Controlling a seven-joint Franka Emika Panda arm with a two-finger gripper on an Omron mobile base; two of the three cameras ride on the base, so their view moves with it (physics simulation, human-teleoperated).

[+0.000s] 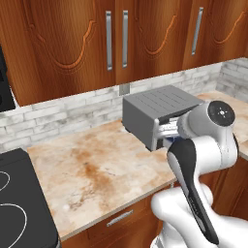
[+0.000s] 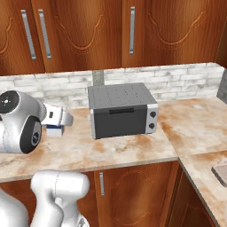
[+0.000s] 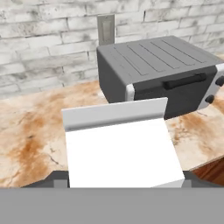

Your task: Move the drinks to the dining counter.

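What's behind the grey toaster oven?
Behind the toaster oven is a white brick wall with a grey outlet plate. The oven hides the wall lower down, so anything there is unseen.

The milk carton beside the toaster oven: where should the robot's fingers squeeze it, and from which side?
Probably the flat side walls of the milk carton, below the ridged gable top. It is held upright above the counter, with the toaster oven close on one side, so coming level from the counter's front edge looks clearest. The gripper already sits there, around it.
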